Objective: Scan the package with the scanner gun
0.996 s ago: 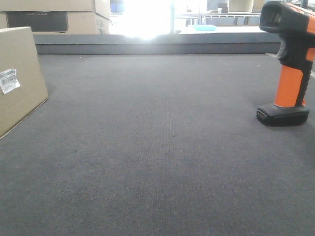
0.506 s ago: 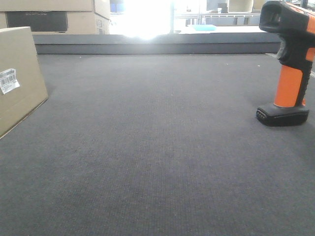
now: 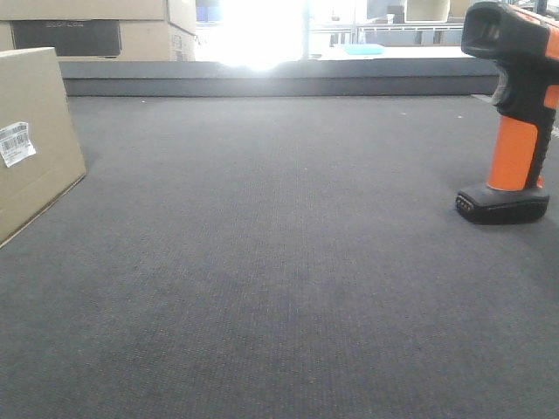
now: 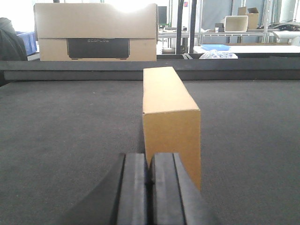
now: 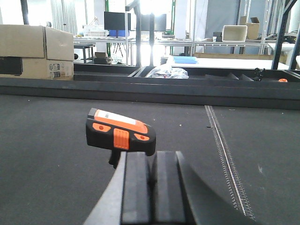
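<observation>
The package (image 3: 35, 140), a tan cardboard box with a white barcode label (image 3: 16, 142), stands at the left edge of the front view. In the left wrist view its narrow end (image 4: 171, 124) rises just beyond my left gripper (image 4: 150, 158), which is shut and empty. The scanner gun (image 3: 515, 113) stands upright on its black base at the right, with an orange handle. In the right wrist view its black and orange head (image 5: 120, 132) sits just past my right gripper (image 5: 152, 155), also shut with nothing between the pads. Neither gripper shows in the front view.
A cardboard box with a dark panel (image 4: 96, 33) stands behind the table's raised back ledge (image 3: 279, 83). A stitched seam (image 5: 225, 150) runs along the dark mat to the right of the scanner. Shelves and tables fill the background.
</observation>
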Controlling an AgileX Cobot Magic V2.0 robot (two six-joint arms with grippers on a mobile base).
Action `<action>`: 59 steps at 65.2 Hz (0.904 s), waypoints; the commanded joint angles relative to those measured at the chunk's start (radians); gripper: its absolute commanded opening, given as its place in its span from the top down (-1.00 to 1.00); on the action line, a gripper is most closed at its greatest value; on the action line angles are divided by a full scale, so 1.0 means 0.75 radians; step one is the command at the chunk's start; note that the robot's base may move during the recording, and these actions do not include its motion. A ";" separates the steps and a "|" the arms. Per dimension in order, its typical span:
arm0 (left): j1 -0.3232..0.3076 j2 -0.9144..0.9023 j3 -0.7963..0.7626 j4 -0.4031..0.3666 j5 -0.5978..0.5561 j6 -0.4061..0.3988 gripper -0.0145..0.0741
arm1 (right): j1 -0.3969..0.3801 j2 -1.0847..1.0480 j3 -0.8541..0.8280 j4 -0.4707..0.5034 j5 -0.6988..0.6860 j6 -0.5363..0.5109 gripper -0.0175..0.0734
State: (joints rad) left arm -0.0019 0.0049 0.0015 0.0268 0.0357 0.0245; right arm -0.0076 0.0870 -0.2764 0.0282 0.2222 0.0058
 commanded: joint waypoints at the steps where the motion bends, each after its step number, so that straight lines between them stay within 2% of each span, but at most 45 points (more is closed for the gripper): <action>1: -0.005 -0.007 -0.002 -0.002 -0.012 -0.009 0.92 | -0.004 -0.007 0.001 -0.009 -0.019 -0.008 0.95; 17: -0.005 -0.007 -0.002 -0.002 -0.012 -0.009 0.92 | -0.014 -0.007 0.004 -0.006 -0.004 -0.008 0.95; 29: -0.005 -0.007 -0.002 -0.002 -0.012 -0.009 0.92 | -0.078 -0.065 0.125 0.078 -0.011 -0.008 0.95; 37: -0.005 -0.007 -0.002 -0.002 -0.012 -0.009 0.92 | -0.078 -0.116 0.277 0.080 -0.078 -0.008 0.95; 45: -0.005 -0.007 -0.002 -0.002 -0.012 -0.009 0.92 | -0.078 -0.116 0.369 0.087 -0.224 -0.008 0.95; 48: -0.005 -0.007 -0.002 -0.002 -0.012 -0.009 0.92 | -0.078 -0.116 0.369 0.087 -0.159 -0.008 0.95; 59: -0.005 -0.007 -0.002 -0.002 -0.012 -0.009 0.92 | -0.078 -0.116 0.369 0.083 -0.159 -0.008 0.95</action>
State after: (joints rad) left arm -0.0019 0.0049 0.0015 0.0268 0.0390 0.0245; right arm -0.0626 0.0032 -0.0007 0.0868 0.1330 0.0000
